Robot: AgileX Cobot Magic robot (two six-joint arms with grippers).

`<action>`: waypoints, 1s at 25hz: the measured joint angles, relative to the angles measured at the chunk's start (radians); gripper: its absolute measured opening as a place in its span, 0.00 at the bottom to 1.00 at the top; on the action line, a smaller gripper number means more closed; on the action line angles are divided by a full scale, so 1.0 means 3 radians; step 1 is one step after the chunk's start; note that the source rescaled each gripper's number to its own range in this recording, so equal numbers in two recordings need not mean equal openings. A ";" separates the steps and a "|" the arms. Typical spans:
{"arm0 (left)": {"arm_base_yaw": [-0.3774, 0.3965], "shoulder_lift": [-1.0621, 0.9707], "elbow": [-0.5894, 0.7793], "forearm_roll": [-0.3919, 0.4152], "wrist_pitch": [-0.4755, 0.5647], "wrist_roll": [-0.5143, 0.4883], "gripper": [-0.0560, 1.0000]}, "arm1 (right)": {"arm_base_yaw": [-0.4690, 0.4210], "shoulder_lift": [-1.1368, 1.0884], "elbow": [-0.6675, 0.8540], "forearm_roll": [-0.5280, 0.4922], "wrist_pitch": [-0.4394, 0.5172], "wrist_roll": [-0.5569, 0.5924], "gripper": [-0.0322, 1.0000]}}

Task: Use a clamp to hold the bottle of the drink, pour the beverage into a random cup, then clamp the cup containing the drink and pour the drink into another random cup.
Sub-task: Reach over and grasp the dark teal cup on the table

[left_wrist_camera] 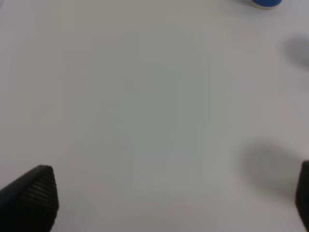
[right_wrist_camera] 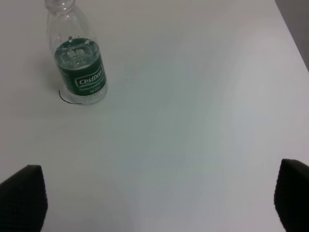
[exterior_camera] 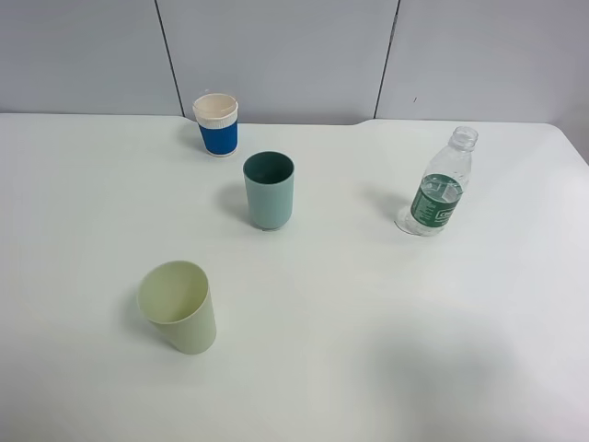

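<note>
The uncapped clear bottle (exterior_camera: pixel 440 189) with a green label stands upright at the right of the white table, and it shows again in the right wrist view (right_wrist_camera: pixel 77 63) with clear liquid in its lower part. The teal cup (exterior_camera: pixel 269 191) stands upright near the middle. Nearer the front left is the pale yellow-green cup (exterior_camera: pixel 179 307), also upright. Neither arm appears in the high view. My right gripper (right_wrist_camera: pixel 161 188) is open over bare table, well short of the bottle. My left gripper (left_wrist_camera: pixel 174 188) is open too, with nothing between its fingers.
A white cup with a blue sleeve (exterior_camera: pixel 217 125) stands at the back left, and its base shows in the left wrist view (left_wrist_camera: pixel 265 3). Grey wall panels (exterior_camera: pixel 276 46) rise behind the table's back edge. The table's right edge (right_wrist_camera: pixel 294 34) runs well away from the bottle.
</note>
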 joint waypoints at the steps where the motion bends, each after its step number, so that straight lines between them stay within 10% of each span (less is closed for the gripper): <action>1: 0.0000 0.0000 0.0000 0.0000 0.0000 0.0000 1.00 | 0.0000 0.0000 0.0000 0.0000 0.0000 0.0000 0.95; 25: 0.0000 0.0000 0.0000 0.0000 0.0000 0.0000 1.00 | 0.0000 0.0000 0.0000 0.0000 0.0000 0.0003 0.95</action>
